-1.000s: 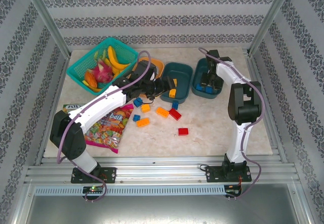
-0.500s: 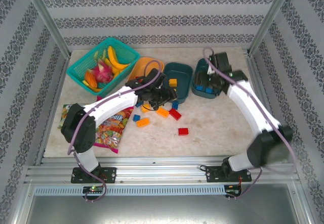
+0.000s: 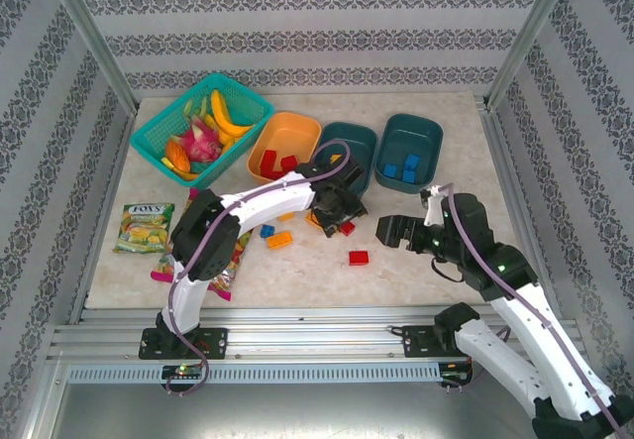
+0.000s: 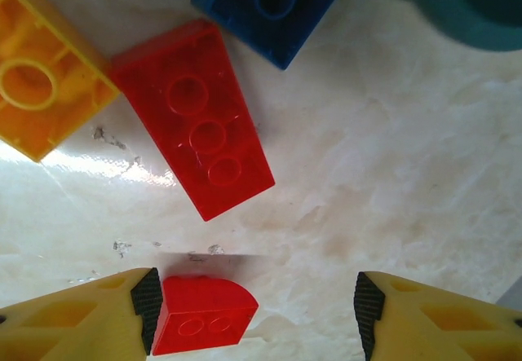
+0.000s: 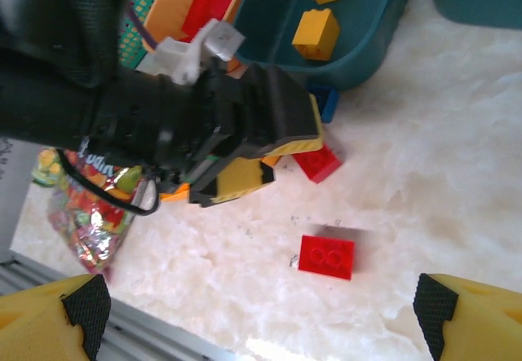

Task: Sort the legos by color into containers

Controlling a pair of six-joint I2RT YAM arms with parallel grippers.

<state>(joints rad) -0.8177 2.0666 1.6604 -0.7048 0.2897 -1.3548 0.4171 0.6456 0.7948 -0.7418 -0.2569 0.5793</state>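
Three containers stand at the back: an orange tub (image 3: 285, 145) with red legos, a middle teal tub (image 3: 347, 152) with yellow legos (image 5: 318, 31), and a right teal tub (image 3: 409, 152) with blue ones. My left gripper (image 3: 337, 213) is low over the loose legos. Its jaws stand apart (image 4: 257, 308), and a small red rounded brick (image 4: 200, 312) lies on the table below them. Beyond it lie a larger red brick (image 4: 196, 121), an orange-yellow brick (image 4: 37, 84) and a blue brick (image 4: 273, 6). My right gripper (image 3: 389, 231) hangs wide open (image 5: 261, 312) above a lone red brick (image 5: 326, 257).
A teal lattice basket of toy fruit (image 3: 198, 127) stands at the back left. Candy bags (image 3: 145, 226) lie at the left, beside the left arm. A blue brick (image 3: 266, 230) and an orange brick (image 3: 279, 240) lie left of the pile. Metal frame rails edge the table.
My right arm has pulled back from the right teal tub to the near side and its jaws have opened wide. My left gripper has come from the middle tub down to the loose bricks.
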